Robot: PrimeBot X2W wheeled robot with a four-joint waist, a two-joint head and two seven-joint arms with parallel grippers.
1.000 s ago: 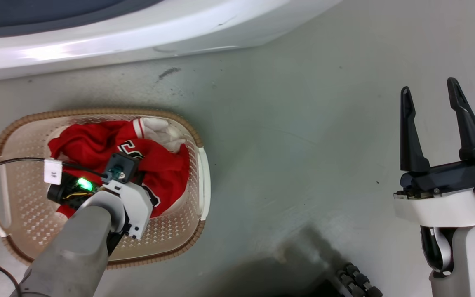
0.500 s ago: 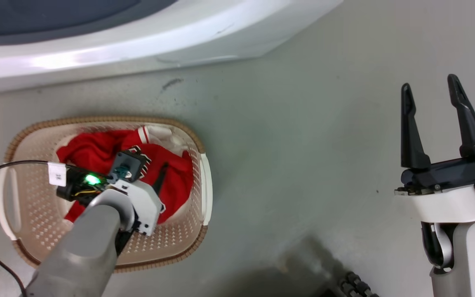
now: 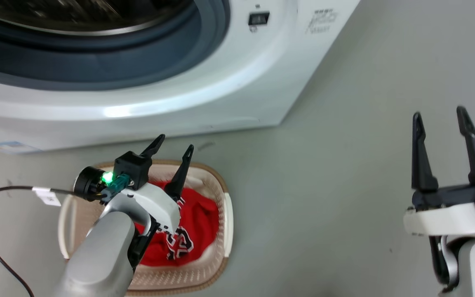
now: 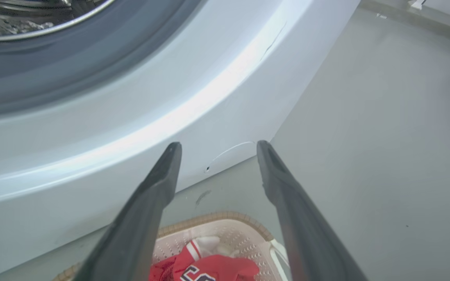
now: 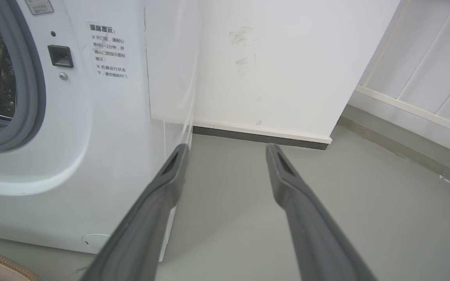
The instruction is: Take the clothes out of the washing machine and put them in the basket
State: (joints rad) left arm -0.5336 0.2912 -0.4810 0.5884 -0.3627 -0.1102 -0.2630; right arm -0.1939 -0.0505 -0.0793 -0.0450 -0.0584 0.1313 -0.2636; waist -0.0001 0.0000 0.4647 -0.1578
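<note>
Left gripper [image 3: 174, 145] jaws spread, holding nothing, tips over the basket [image 3: 228, 225] far rim. Clothes [image 3: 198, 216] heaped in the basket, 6 o'clock of the jaws, not gripped. Washing machine [image 3: 237, 82] at 12 o'clock. Right gripper [image 3: 439, 113] at 3 o'clock, spread, empty, over the floor [image 3: 324, 185].

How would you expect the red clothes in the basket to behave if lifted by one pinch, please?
The clothes would probably hang floppy: they lie crumpled in folds in the basket. Likely light, being soft fabric. One pinch may lift only a fold, the bunched rest trailing.
</note>
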